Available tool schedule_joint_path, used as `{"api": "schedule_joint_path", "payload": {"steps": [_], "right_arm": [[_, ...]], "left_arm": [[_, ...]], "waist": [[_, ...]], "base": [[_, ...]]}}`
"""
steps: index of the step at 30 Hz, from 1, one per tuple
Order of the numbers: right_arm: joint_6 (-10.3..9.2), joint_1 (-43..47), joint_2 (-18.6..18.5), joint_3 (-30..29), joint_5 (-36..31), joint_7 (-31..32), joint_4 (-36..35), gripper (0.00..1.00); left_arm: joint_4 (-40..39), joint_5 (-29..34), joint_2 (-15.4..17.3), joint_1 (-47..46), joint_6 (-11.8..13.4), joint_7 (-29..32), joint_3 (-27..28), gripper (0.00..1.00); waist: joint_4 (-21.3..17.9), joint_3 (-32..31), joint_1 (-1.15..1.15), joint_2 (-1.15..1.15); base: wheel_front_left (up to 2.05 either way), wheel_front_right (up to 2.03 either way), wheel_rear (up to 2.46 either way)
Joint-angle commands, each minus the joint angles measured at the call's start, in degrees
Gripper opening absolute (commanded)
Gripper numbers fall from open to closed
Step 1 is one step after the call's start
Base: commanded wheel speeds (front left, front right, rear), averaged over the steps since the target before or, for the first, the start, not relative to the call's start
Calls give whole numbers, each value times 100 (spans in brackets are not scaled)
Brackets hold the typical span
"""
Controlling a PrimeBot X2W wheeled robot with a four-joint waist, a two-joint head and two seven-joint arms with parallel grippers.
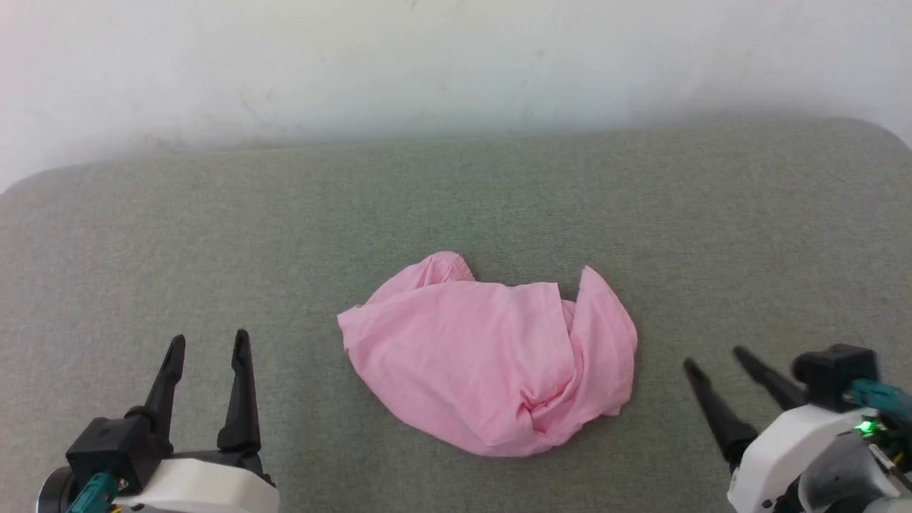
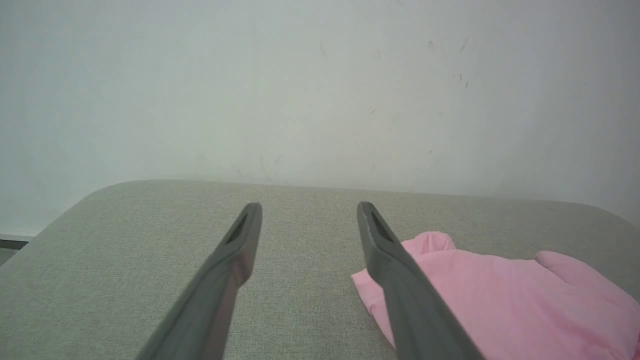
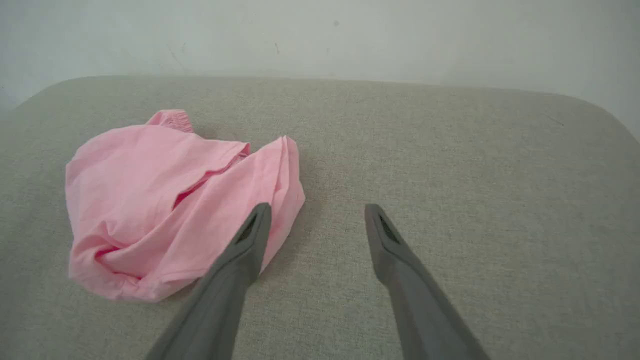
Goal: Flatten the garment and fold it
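Note:
The garment (image 1: 491, 356) is a crumpled light pink heap in the middle of the grey-green padded surface (image 1: 456, 206), with folds bunched at its near right side. My left gripper (image 1: 208, 343) stands open at the lower left, apart from the cloth, nothing between its fingers. My right gripper (image 1: 714, 359) is open at the lower right, also clear of the cloth. In the left wrist view the garment (image 2: 500, 295) lies to the right of the open left gripper (image 2: 309, 206). In the right wrist view the garment (image 3: 170, 200) lies left of the open right gripper (image 3: 318, 207).
A pale wall (image 1: 456, 64) rises right behind the padded surface's far edge. The surface has rounded far corners (image 1: 43, 182). Bare padding stretches left, right and beyond the cloth.

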Motion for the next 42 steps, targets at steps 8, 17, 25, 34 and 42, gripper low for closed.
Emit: {"api": "schedule_joint_path", "payload": {"steps": [8, 17, 25, 34, 42], "right_arm": [[-5, -696, -723, 853, 1055, 1233, 701, 100], [-5, -1367, -1061, 1617, 1771, 1560, 1390, 43], [-5, -1615, -1408, 1754, 2078, 1010, 1082, 0], [-5, -943, -1541, 152, 1357, 64, 375, 0], [-5, 843, -665, -1437, 760, 738, 333, 0]], "left_arm": [[105, -69, -179, -109, 39, -153, -193, 100], [350, -94, -278, -255, 30, -285, -293, 100], [401, -101, -262, -248, 83, -333, -255, 100], [400, -129, -230, -227, 102, -314, -259, 100], [388, -153, -217, -196, 116, -283, -282, 100]], "waist": [[350, 147, 0, 0], [477, 214, 0, 0], [352, 192, 0, 0], [150, 100, 0, 0], [132, 65, 0, 0]], "base": [[0, 0, 0], [0, 0, 0], [0, 0, 0], [0, 0, 0], [0, 0, 0]]}}
